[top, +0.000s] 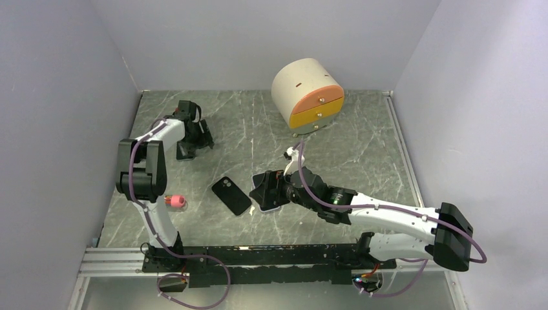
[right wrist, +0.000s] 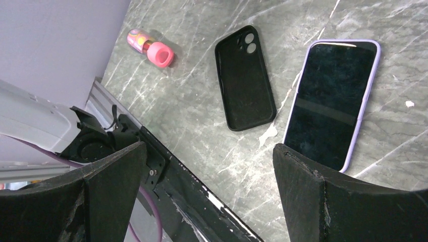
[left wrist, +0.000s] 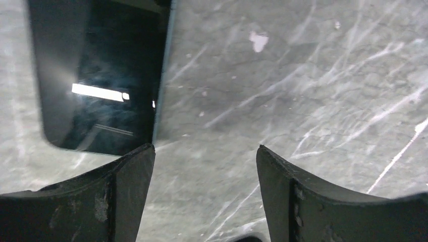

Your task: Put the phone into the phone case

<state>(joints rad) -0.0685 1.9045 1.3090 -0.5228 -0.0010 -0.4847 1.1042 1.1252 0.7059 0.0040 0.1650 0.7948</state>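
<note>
Released wide, the left jaws hover by the phone lying screen-up on the surface (top: pixel 362 148) left of the empty phone case (right wrist: pixel 246 78), the right jaws released over a wider device just right of the case; pickup seems in hand, needing descent onto the phone's edges.

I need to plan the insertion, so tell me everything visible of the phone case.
The phone case is black, matte, rubbery-looking, with rounded corners, a raised rim and a two-hole camera cutout at one end. It lies flat on the marble table, apparently hollow side up, empty. Nothing touches it; the lavender-edged device lies alongside, apart.
</note>
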